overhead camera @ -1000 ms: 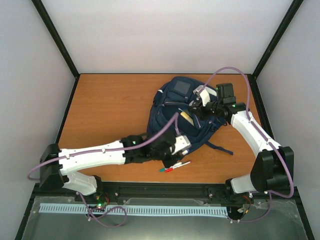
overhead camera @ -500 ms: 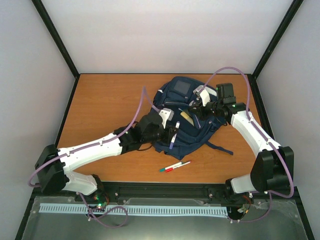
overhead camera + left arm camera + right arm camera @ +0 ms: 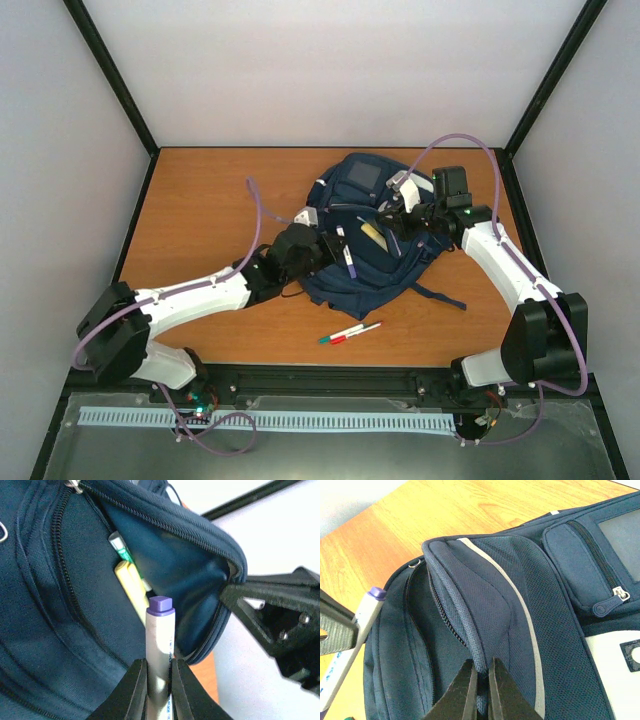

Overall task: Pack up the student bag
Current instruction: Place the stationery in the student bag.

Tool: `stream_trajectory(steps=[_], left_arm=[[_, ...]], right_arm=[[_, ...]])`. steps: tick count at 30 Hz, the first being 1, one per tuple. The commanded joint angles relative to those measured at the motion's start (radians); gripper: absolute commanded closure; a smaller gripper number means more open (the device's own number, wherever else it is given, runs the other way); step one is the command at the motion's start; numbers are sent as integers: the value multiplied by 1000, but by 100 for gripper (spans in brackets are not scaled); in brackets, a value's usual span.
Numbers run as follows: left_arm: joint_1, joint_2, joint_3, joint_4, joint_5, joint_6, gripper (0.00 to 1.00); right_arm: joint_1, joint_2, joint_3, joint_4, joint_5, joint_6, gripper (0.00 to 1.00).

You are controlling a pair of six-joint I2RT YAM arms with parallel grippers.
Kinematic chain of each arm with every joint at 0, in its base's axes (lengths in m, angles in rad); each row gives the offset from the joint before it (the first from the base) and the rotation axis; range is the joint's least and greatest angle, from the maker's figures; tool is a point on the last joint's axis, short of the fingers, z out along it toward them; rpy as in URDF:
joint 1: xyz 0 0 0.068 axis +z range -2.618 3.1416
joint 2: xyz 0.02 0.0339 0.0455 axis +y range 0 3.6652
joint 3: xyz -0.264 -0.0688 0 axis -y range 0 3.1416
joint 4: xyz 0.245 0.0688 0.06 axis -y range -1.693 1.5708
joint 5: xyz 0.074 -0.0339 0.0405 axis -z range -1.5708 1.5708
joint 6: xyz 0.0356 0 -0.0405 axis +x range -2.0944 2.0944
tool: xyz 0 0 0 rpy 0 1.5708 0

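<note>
The navy student bag (image 3: 365,235) lies at the table's middle right with its main pocket pulled open. My right gripper (image 3: 392,222) is shut on the zipper edge of the bag's flap (image 3: 470,645) and holds the pocket open. My left gripper (image 3: 335,250) is shut on a white marker with a purple cap (image 3: 160,640), its cap pointing away from the pocket mouth. A yellow marker (image 3: 131,590) and a green-tipped pen (image 3: 119,545) lie inside the pocket. The white marker also shows at the left of the right wrist view (image 3: 362,617).
Two pens, one red-tipped and one green-tipped (image 3: 350,333), lie on the wooden table (image 3: 210,220) in front of the bag. A dark strap (image 3: 440,295) trails from the bag's right side. Black frame posts stand at the table's corners.
My left gripper has moved the purple-capped marker back over the bag's open pocket. The right gripper has stayed put.
</note>
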Motion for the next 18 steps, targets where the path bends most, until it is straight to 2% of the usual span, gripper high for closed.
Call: stream_trajectory(steps=[1, 9, 14, 18], left_arm=[[6, 38, 16, 119, -83, -200, 89], [6, 117, 47, 143, -127, -360, 89], [8, 136, 22, 171, -234, -499, 84], [7, 162, 67, 140, -292, -514, 81]], right_arm=[[-16, 2, 11, 25, -15, -13, 97], [-16, 0, 9, 25, -15, -13, 97], [-16, 2, 9, 25, -21, -13, 97], [-16, 3, 9, 24, -22, -13, 97]])
